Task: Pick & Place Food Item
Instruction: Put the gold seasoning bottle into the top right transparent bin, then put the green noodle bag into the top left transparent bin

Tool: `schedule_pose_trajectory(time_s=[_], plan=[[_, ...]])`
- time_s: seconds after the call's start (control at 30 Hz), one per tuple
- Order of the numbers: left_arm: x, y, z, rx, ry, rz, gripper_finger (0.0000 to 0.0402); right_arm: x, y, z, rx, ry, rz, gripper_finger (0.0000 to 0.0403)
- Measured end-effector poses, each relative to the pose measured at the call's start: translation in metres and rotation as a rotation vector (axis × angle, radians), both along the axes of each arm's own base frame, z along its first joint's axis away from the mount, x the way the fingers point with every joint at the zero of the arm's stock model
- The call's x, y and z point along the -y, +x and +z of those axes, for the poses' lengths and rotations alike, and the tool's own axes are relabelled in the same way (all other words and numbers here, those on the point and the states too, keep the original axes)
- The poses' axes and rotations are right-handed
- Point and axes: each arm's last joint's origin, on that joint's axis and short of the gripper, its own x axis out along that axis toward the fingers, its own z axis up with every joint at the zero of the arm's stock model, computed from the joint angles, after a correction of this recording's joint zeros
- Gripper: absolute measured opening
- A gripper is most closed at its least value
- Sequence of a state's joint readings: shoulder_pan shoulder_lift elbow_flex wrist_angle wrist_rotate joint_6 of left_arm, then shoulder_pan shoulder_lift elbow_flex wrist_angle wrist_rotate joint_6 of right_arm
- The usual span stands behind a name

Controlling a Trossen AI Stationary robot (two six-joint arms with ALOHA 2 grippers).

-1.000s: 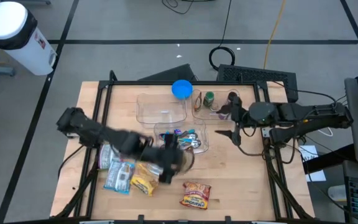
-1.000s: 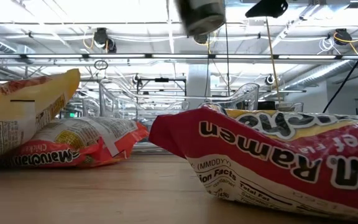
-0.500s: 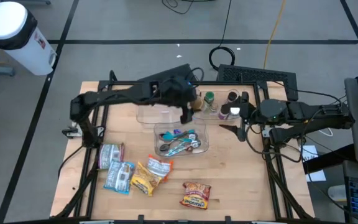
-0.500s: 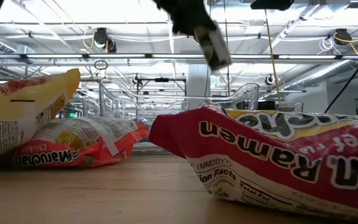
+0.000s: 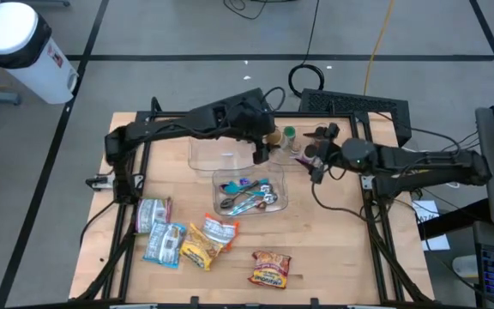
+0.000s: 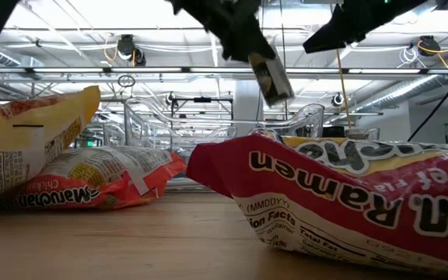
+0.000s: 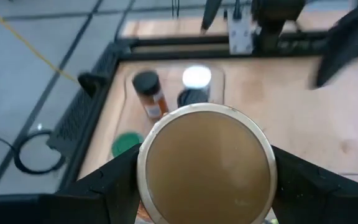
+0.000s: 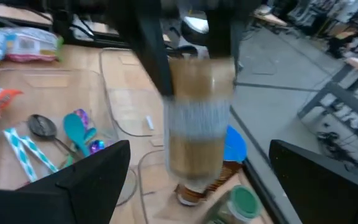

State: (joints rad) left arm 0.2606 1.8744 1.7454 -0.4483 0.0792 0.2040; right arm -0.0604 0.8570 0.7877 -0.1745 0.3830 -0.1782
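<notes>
My left gripper [image 5: 262,146] is shut on a cylindrical jar [image 8: 197,124] with brown contents and a pale label band. It holds the jar in the air over the far middle of the table, above a clear container of spice jars [image 5: 292,142]. The jar's round brown end [image 7: 207,165] faces the left wrist camera, and the jar hangs tilted in the low view [image 6: 271,75]. My right gripper [image 5: 316,163] is open and empty just right of the jar, pointing at it. Several ramen and snack packets [image 5: 204,242] lie flat near the front edge. My left gripper pinches the jar's round side between its two fingers [image 7: 114,180], one on each side, near the jar's upper end [image 8: 194,68]. The fingers come from above, slanting down. The jar is lifted clear of everything and hangs tilted below them.
A clear tray of spoons and utensils [image 5: 251,196] sits mid-table, with an empty clear container [image 5: 217,154] just behind it. A ramen packet [image 6: 341,210] fills the low view's foreground. A blue lid [image 8: 235,146] lies by the spice jars. Bare wood shows at the table's near right.
My left gripper has swung from above the packets near the front up and toward the far edge, carrying the jar, then a little to the right over the spice container. My right gripper has shifted slightly toward the far edge and the jar.
</notes>
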Motion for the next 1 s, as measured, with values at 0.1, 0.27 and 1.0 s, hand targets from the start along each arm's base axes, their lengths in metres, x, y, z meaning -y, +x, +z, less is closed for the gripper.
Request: schedule_pose_trajectory(time_s=[0.1,0.27,1.0], plan=[[-0.011,0.013,-0.027,-0.053,-0.015,0.015,0.0276,0.005,0.001,-0.006,0.015,0.02,0.01,0.0379],[-0.028,0.026,-0.064,-0.104,-0.061,0.034,0.0276,0.008,0.0,-0.009,0.009,0.016,-0.007,0.0379],[-0.03,0.035,-0.084,-0.121,-0.145,0.082,0.0355,0.008,0.0,-0.009,0.001,0.017,-0.007,0.0379]])
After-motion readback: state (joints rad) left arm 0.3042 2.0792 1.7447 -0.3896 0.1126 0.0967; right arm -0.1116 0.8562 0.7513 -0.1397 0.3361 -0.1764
